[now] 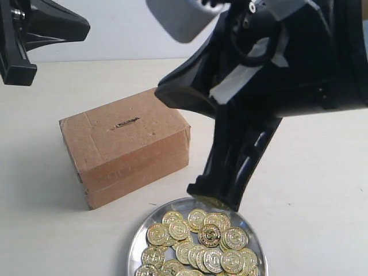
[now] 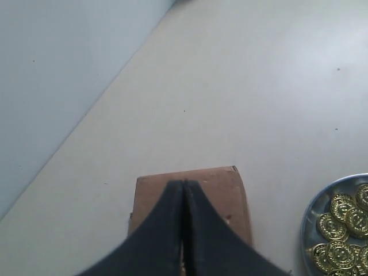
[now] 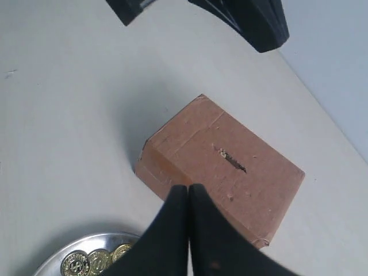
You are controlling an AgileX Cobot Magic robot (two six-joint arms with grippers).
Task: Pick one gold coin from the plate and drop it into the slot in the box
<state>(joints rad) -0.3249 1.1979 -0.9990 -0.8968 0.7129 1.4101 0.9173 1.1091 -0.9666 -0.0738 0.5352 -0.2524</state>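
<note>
The brown cardboard box (image 1: 123, 149) stands left of centre, its dark slot (image 1: 126, 122) on the top face. In front of it the silver plate (image 1: 133, 247) holds several gold coins (image 1: 198, 241). My right gripper (image 1: 215, 201) hangs high above the table, fingers pressed together. In the right wrist view the right gripper (image 3: 188, 187) shows no coin between its tips, with the box (image 3: 259, 195), slot (image 3: 230, 158) and plate (image 3: 86, 238) beyond. My left gripper (image 2: 183, 183) is shut and empty above the box (image 2: 230, 190), and the plate (image 2: 307, 218) lies to one side.
The left arm (image 1: 40, 29) hangs high at the back left, well above the pale table (image 1: 310, 172). A light wall (image 2: 57, 69) borders the table behind the box.
</note>
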